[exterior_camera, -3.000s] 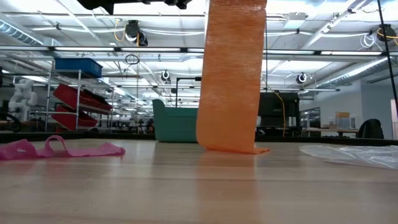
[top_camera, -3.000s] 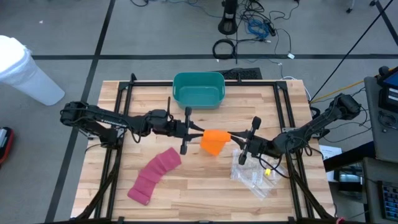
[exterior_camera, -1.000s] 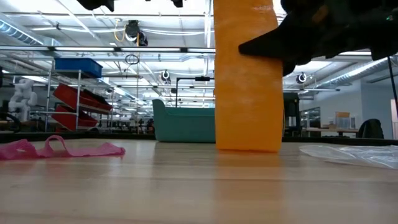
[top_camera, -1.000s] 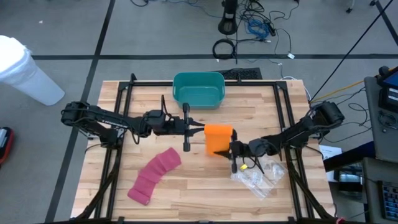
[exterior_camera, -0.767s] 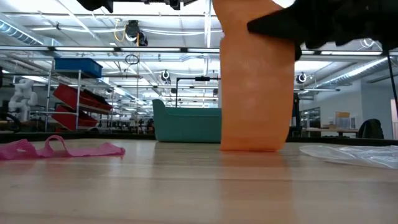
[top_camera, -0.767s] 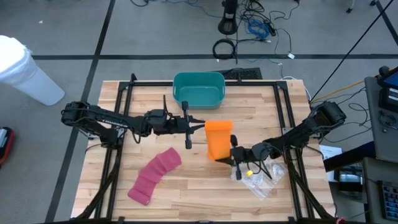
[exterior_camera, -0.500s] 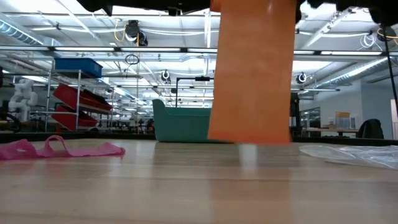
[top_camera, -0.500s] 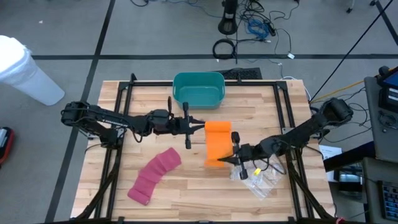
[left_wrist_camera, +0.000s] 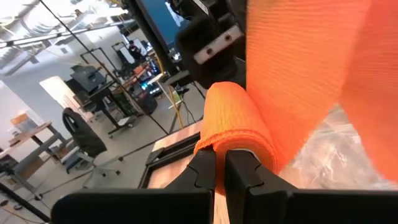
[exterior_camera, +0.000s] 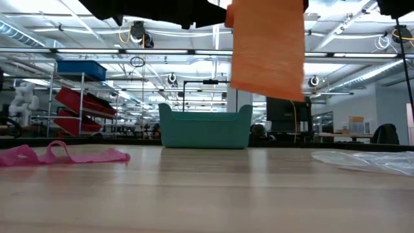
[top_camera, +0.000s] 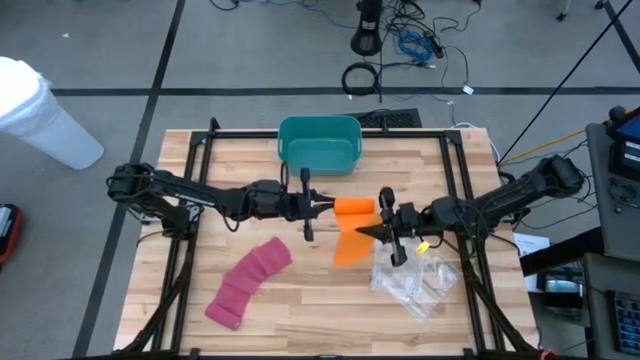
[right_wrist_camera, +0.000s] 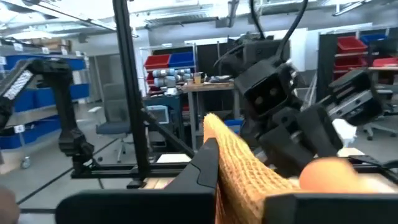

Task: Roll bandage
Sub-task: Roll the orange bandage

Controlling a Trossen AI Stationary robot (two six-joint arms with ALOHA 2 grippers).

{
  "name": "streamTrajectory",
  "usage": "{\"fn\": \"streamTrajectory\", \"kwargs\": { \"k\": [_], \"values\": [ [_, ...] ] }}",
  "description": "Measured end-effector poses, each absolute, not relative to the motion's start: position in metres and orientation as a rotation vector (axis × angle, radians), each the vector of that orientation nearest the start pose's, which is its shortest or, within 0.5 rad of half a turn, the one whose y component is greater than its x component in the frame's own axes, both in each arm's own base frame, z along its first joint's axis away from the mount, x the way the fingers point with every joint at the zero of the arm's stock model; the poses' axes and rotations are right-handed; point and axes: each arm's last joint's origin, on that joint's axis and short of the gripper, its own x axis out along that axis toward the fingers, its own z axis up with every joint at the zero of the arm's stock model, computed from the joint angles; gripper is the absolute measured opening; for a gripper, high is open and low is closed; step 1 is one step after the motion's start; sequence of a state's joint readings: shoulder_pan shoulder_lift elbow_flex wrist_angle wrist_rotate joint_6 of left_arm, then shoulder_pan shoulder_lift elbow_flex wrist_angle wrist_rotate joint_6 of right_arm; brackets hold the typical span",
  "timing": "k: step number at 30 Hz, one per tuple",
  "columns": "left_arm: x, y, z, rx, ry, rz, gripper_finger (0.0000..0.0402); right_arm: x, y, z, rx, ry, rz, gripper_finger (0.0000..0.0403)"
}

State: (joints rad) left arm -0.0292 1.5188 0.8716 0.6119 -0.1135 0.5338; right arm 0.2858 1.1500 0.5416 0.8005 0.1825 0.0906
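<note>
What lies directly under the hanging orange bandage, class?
Bare wooden table: in the low view the orange bandage hangs clear of it, held up by the left gripper and right gripper. Seen from above, the bandage covers the wood beneath.

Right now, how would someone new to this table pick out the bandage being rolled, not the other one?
Start at the teal plastic bin at the far edge of the wooden table; just in front of it, mid-table, the left claw and right claw meet, both shut on an orange mesh bandage. Unlike the pink bandage strip lying loose on the wood, it hangs clear of the table.
</note>
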Motion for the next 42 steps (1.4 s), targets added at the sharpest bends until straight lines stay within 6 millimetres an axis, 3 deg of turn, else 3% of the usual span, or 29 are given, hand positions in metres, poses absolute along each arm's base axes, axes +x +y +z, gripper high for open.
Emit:
{"fn": "streamTrajectory", "kwargs": {
  "k": [6,14,21,32,37,42],
  "values": [
    [0.341,-0.007,0.258,0.545,0.078,0.058,0.0008,0.240,0.057,0.293,0.118,-0.121,0.071,0.0000],
    [0.341,-0.015,0.258,0.590,0.073,0.016,0.0008,0.228,0.046,0.316,0.122,-0.148,-0.115,0.0000],
    [0.341,-0.020,0.260,0.589,0.032,-0.052,0.0008,0.228,0.028,0.318,0.240,-0.166,-0.205,0.0007],
    [0.340,-0.023,0.259,0.590,0.004,-0.168,0.0008,0.231,0.007,0.306,0.452,-0.088,-0.290,0.0122],
    [0.339,-0.026,0.256,0.629,0.012,-0.236,0.0008,0.232,0.001,0.296,0.564,0.039,-0.171,0.0180],
    [0.339,-0.032,0.257,0.656,-0.010,-0.283,0.0008,0.224,-0.008,0.302,0.691,0.031,-0.107,0.0224]
  ]
}}
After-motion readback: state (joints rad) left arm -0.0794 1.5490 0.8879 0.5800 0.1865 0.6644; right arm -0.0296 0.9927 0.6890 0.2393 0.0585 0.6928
